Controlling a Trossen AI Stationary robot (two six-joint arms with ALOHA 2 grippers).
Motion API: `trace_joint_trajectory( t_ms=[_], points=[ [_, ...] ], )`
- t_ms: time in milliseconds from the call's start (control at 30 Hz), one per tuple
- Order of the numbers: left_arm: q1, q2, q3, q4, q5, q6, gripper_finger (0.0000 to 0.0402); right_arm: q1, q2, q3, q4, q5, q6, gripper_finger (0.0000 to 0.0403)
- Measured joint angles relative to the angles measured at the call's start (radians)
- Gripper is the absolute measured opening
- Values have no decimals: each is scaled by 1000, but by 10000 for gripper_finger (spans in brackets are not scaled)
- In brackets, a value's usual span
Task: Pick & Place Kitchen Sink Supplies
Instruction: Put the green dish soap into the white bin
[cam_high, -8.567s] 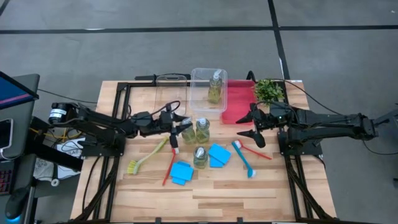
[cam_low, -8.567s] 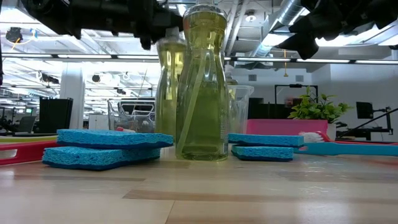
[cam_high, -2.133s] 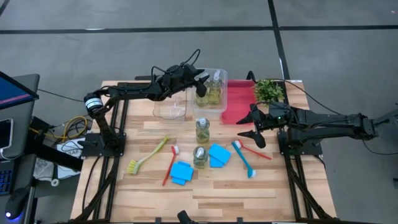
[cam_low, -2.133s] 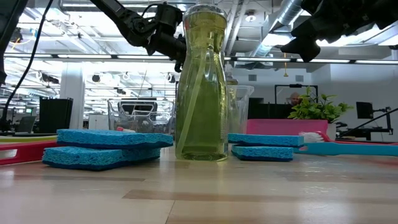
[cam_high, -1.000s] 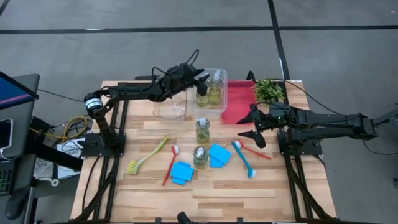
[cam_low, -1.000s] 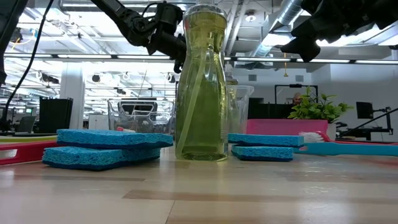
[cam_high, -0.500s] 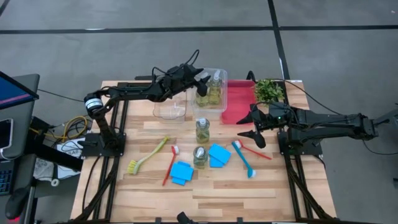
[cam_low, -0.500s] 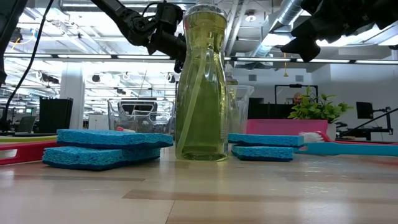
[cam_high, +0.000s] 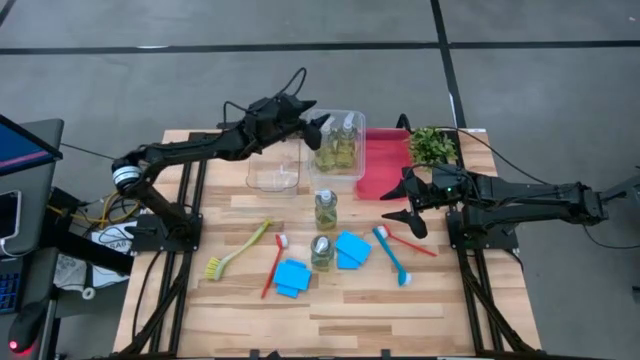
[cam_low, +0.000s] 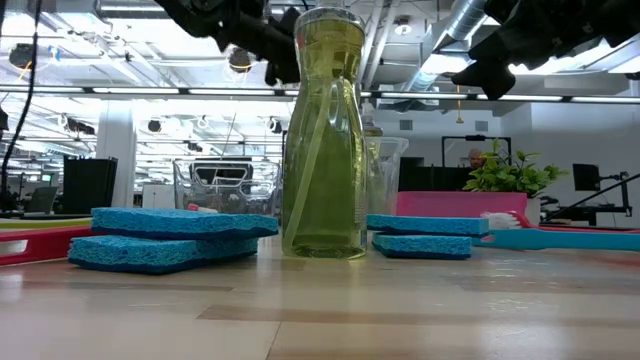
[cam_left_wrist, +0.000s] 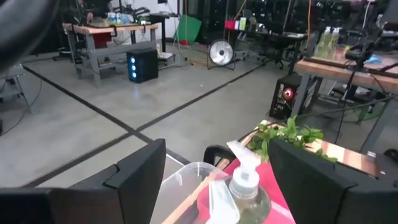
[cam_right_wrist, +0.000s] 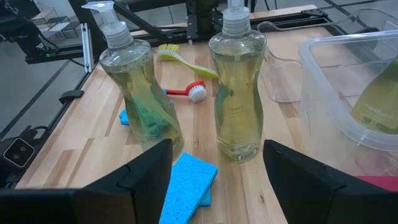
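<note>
Two clear bottles of yellow-green liquid (cam_high: 340, 145) stand inside the larger clear bin (cam_high: 358, 122) at the far middle. My left gripper (cam_high: 320, 130) hovers open just above and left of them; the left wrist view shows a bottle's pump head (cam_left_wrist: 241, 177) below and between its fingers, untouched. Two more bottles (cam_high: 326, 208) (cam_high: 322, 252) stand on the table. Blue sponges (cam_high: 291, 277) (cam_high: 351, 248) and brushes lie around them: yellow-green (cam_high: 238, 250), red (cam_high: 275, 265), blue (cam_high: 392, 255). My right gripper (cam_high: 393, 203) waits open at the right, facing the two table bottles (cam_right_wrist: 236, 93).
A smaller clear bin (cam_high: 275, 165) sits left of the larger one. A red bin (cam_high: 385, 165) lies to its right, with a small leafy plant (cam_high: 432, 145) at the far right corner. The near part of the wooden table (cam_high: 330, 325) is bare.
My left gripper has risen from the larger clear bin and drawn back a little toward the table's left. The bottle it was next to stays standing in the bin.
</note>
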Motion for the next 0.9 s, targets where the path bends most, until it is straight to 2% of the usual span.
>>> trace_joint_trajectory(
  t_ms=[300, 467, 667, 900],
  points=[
    [-42, -154, 0, -329, 29, -15, 287, 0, 0, 0, 11, 0, 45, 244],
    [-106, -226, 0, -495, 48, -17, 287, 8, 1, 0, 67, -4, 53, 244],
    [-216, -360, -132, -493, 52, -35, 287, 57, 44, 0, 141, -4, 53, 244],
    [-324, -555, -350, -393, 51, -96, 287, 119, 180, 0, 329, -4, 53, 244]
  ],
)
